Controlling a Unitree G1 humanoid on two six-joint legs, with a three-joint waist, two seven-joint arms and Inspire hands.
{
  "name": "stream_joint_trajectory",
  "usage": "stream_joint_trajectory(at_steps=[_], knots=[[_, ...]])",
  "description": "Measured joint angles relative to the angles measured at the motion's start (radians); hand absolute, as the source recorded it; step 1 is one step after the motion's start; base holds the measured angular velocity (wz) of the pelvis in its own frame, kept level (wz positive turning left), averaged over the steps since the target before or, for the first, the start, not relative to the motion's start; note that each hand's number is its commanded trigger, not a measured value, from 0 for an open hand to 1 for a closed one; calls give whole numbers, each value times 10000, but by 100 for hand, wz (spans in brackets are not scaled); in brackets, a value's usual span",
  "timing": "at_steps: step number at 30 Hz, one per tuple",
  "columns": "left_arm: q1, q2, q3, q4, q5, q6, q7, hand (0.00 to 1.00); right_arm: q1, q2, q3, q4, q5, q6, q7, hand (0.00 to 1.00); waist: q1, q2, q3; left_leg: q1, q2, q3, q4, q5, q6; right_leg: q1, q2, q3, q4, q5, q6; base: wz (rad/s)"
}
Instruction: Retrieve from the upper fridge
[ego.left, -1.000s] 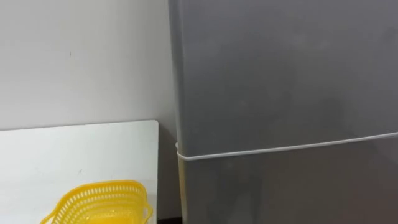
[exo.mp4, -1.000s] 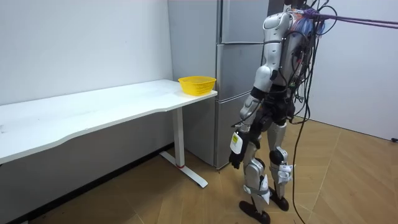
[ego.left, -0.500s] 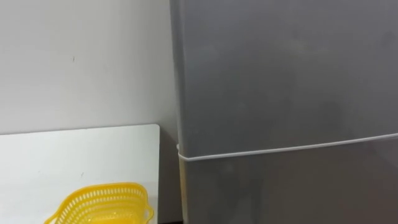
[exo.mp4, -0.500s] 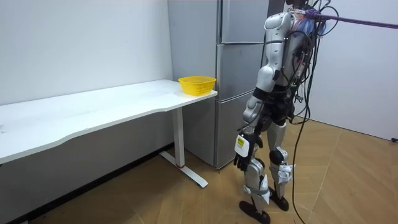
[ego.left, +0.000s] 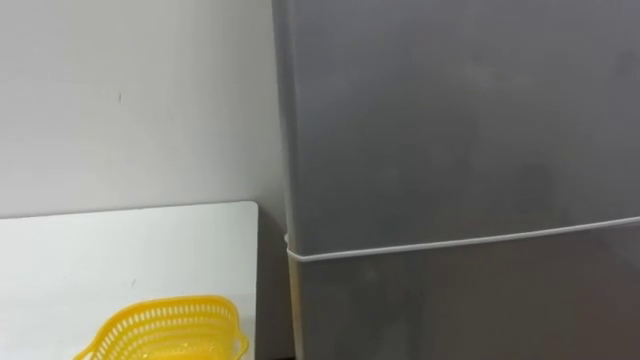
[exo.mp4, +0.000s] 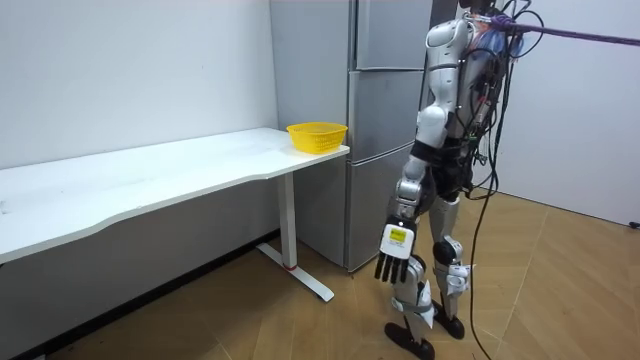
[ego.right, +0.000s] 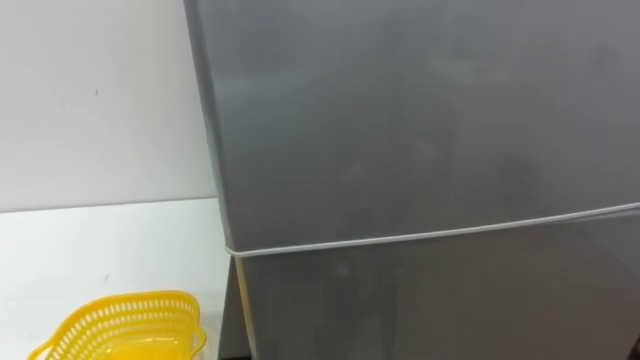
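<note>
Robot faces the shut, smooth grey fridge (ego.left: 450, 130)
Its left hand (exo.mp4: 393, 258), fingers straight, has swung back; a yellow lattice basket (ego.left: 165, 328) sits on the white desk (ego.left: 120, 250).

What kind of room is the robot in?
Probably a plain room set up like a kitchen: a tall grey fridge and, beside it, a long white table holding a yellow basket.

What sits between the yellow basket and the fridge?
Nothing stands there. The left eye view shows bare table beside the basket, then a narrow gap before the fridge.
</note>
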Motion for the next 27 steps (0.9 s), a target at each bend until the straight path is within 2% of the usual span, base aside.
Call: stream_joint_trajectory(at_steps=[5, 10, 11, 13, 16, 19, 21, 23, 25, 27], knots=[[-348, -11, 1240, -816, -4700, -892, 1191, 0, 102, -6, 1, -133, -94, 154, -19, 0, 286, -67, -4, 106, -28, -13, -124, 4, 0, 112, -18, -12, 14, -10, 20, 1], [-604, -144, 1658, -1794, -7473, -1580, 2211, 0, 326, -17, 2, -386, -114, 205, -158, 0, 592, -87, -14, 217, -48, 39, -272, 8, 10, 39, 0, 50, 63, -11, 34, -8], [-604, -152, 1663, -1956, -7760, -1674, 2340, 0, 330, -19, 1, -413, -123, 202, -161, 0, 617, -79, -17, 214, -46, 40, -271, 8, 10, 18, 1, 43, 78, -11, 35, 0], [-624, -152, 1673, -2518, -8842, -2122, 2880, 0, 364, -21, -1, -488, -409, 195, -245, 0, 735, -65, -27, 234, -32, 42, -258, 8, 9, -27, -2, -19, 163, -7, 37, -4], [-585, -153, 1656, -3591, -9632, -2644, 3611, 0, 379, -27, 5, -683, -834, 158, -271, 0, 817, -63, -35, 268, -37, 37, -259, 11, 6, -21, -3, -30, 185, -7, 36, -1], [-566, -146, 1659, -4495, -9892, -3166, 4060, 0, 457, -47, 4, -855, -1138, 46, -366, 0, 911, -47, -43, 291, -53, 69, -291, 14, 11, -20, -18, 17, 187, -7, 38, -5], [-567, -142, 1823, -5143, -9881, -3363, 4496, 0, 598, -54, -26, -957, -1653, -87, -462, 0, 946, -37, -46, 288, -59, 62, -314, 13, 14, -22, -20, 22, 200, -5, 39, -2], [-564, -131, 1994, -6024, -9859, -3735, 5073, 0, 685, -57, -165, -1004, -2060, -267, -553, 0, 949, -38, -46, 284, -69, 53, -362, 13, 15, -11, -25, 0, 196, -4, 43, 0], [-517, -97, 2062, -7222, -9735, -4282, 5641, 0, 899, -55, -296, -1232, -2287, -417, -582, 0, 1007, 5, -51, 334, -76, 53, -451, 21, 26, -11, -27, 23, 199, -4, 44, -4], [-393, -95, 2061, -8355, -9446, -4504, 6078, 0, 993, -53, -349, -1306, -2337, -483, -623, 0, 1034, 33, -54, 395, -72, 55, -459, 23, 27, -2, -28, 5, 207, -4, 44, -5]])
